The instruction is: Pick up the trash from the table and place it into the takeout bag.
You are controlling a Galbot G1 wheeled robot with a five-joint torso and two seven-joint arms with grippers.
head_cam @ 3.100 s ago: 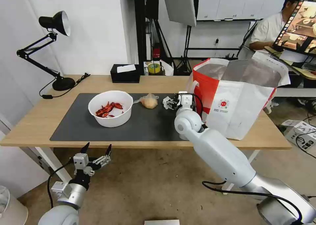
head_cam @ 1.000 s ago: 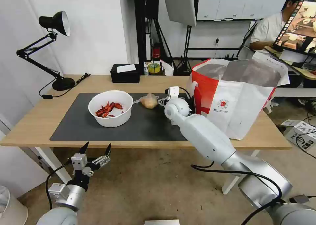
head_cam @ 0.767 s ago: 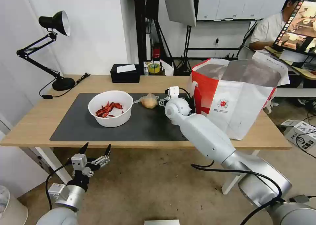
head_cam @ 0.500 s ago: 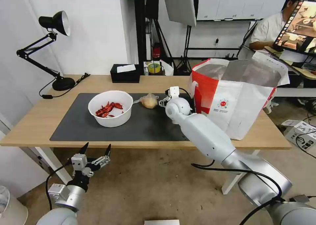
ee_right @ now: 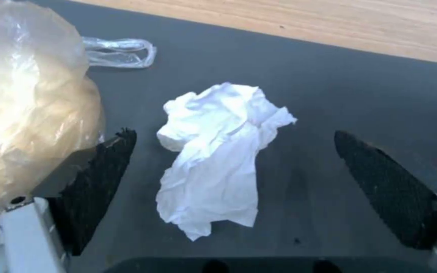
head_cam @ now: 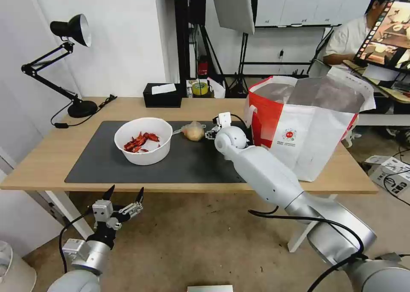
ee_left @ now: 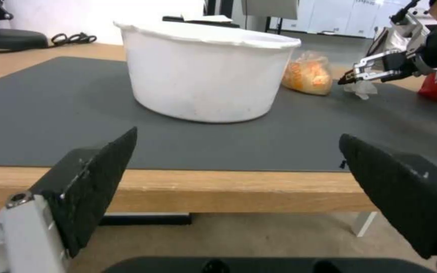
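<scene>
The left claw (head_cam: 124, 197) is held level just in front of the near edge of the bench (head_cam: 51, 155), its two dark fingers spread wide with nothing between them. From its wrist view the bench edge lies just ahead of the left claw (ee_left: 239, 182), the dark grey mat (ee_left: 51, 106) beyond that, and the white bowl (ee_left: 203, 76) stands on the mat straight in front of it.

In the head view the white bowl (head_cam: 144, 140) holds red shells (head_cam: 139, 141) and sits on the dark grey mat (head_cam: 188, 159), to the left of the right claw (head_cam: 211, 134). The right claw is low over the mat, reaching from the robot's right arm (head_cam: 265, 172), between the bowl and the takeout bag (head_cam: 307, 125).

In its wrist view the right claw (ee_right: 233, 182) is spread wide, and the crumpled white tissue (ee_right: 218, 151) lies flat on the mat between the two fingers, touching neither. The small clear bag of yellowish stuff (ee_right: 26, 102) lies just outside one finger, close against it. In the head view this small clear bag (head_cam: 193, 131) lies just left of the right claw.

The takeout bag stands upright and open on the bench, just to the right of the right claw, its foil lining showing. Farther back, near the bench's far edge, sit a black tissue box (head_cam: 162, 95) and a black desk lamp (head_cam: 70, 61), well apart from both claws.
</scene>
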